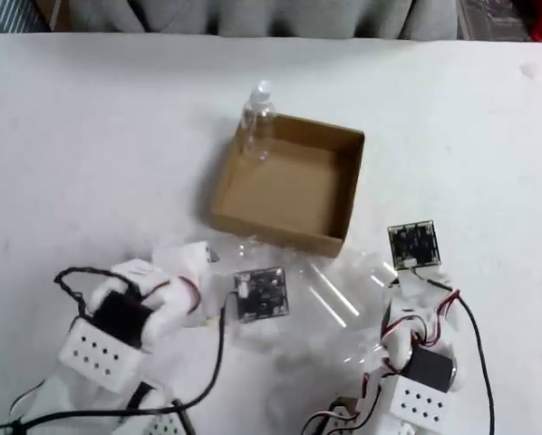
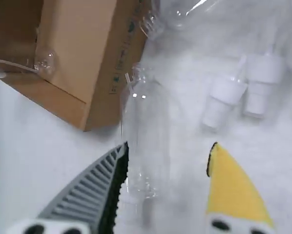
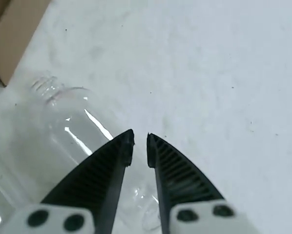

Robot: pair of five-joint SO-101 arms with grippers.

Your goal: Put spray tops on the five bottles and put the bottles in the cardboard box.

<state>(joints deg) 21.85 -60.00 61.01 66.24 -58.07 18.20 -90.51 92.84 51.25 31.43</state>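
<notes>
Closest in, at the near left of the table (image 1: 90, 109): the left gripper (image 2: 169, 146), spread wide apart, with one grey finger (image 2: 87, 195) and one yellow finger (image 2: 234, 185). Between them, a clear bottle (image 2: 142, 141), lying flat on the table with no top on. Right up against the grey finger, apart from the yellow one. Open neck pointing toward the box.

At the near right: the right gripper (image 3: 138, 140), black fingers almost together, just a thin gap at the tips. Nothing seen pinched there. Under it, a second bottle (image 3: 58, 122), on its side, neck open, its bottom end in view between the fingers.

A little farther out, one white spray top (image 2: 224, 100) and another spray top (image 2: 260, 83), lying side by side on the table. Near the left gripper's bottle, not touching it.

Between the two arms, more see-through bottles (image 1: 334, 290). Hard to count, clear plastic on white.

Farther still, the cardboard box (image 1: 348, 181), open on top, brown floor mostly bare. Inside, in its far left corner, one standing bottle (image 1: 256, 127), upright. Something pale on its neck, a spray top or not, too blurry to tell.
</notes>
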